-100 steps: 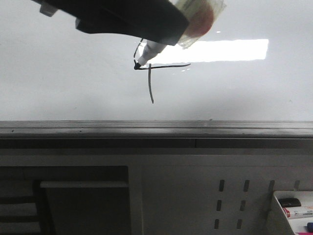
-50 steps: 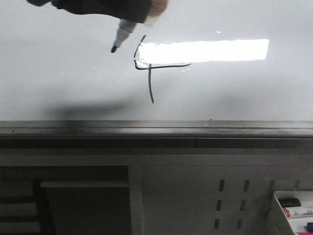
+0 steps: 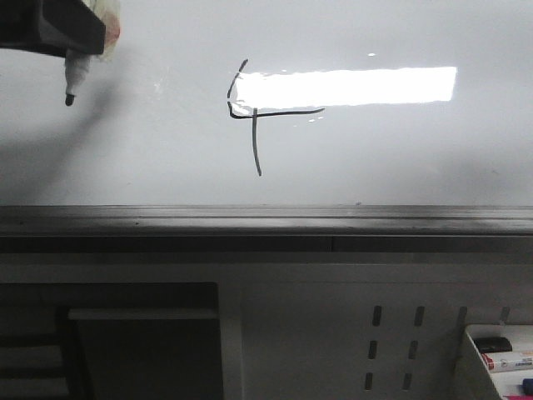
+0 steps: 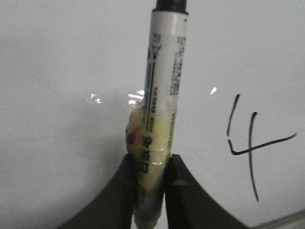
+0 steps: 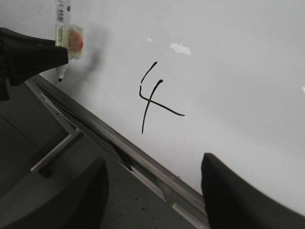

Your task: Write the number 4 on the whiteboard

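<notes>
The whiteboard (image 3: 400, 158) fills the upper front view, with a grey metal edge strip below it. The number 4 (image 3: 254, 125) is drawn in thin black marker near its middle, partly under a bright reflection; it also shows in the left wrist view (image 4: 250, 148) and the right wrist view (image 5: 151, 98). My left gripper (image 4: 152, 164) is shut on a white marker (image 4: 162, 86) with yellowish tape. In the front view the left gripper (image 3: 62, 33) is at the far upper left, marker tip (image 3: 70, 98) down and off the board. My right gripper (image 5: 155, 191) is open and empty over the board's edge.
Below the board is a grey perforated panel (image 3: 391, 342) with slots. A white tray (image 3: 500, 354) with spare markers sits at the lower right. A dark shelf opening (image 3: 108, 342) is at the lower left. The bright rectangular reflection (image 3: 350, 86) lies on the board.
My left gripper with the marker has moved left, away from the drawn 4, from over the figure to the far upper left. The 4 is now uncovered.
</notes>
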Motion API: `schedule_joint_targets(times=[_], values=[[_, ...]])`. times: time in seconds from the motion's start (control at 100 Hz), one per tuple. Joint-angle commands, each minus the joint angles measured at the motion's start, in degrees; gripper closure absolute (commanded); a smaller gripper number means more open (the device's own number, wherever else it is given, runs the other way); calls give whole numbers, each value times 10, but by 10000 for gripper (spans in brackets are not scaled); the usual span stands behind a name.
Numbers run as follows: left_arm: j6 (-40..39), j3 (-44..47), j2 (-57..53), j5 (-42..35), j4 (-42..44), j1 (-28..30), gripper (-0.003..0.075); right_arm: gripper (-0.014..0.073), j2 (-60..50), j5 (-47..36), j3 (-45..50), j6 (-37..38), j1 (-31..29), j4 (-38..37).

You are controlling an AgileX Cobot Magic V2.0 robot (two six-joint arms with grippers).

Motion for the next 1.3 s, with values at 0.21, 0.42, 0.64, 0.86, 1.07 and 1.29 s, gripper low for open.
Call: schedule_joint_targets(times=[0.21,0.42,0.64,0.86,1.07,1.29], values=[[-25,-66,79,1,9,27,741,210,-8,-18,-10,-2,-4,30],[-25,-81,106,8,8,27,741,210,-8,-12,-10,-2,-4,30],[-25,-81,108,9,14,27,736,210,-8,-12,-10,-2,-4,30],[-25,-81,108,23,24,27,488,210,-8,-11,-10,-2,-4,29],[-25,-81,97,23,24,27,235,210,-8,-3,-10,-2,-4,17],[12,-81,54,23,29,27,229,210,-8,-1,-10,-2,-4,2]])
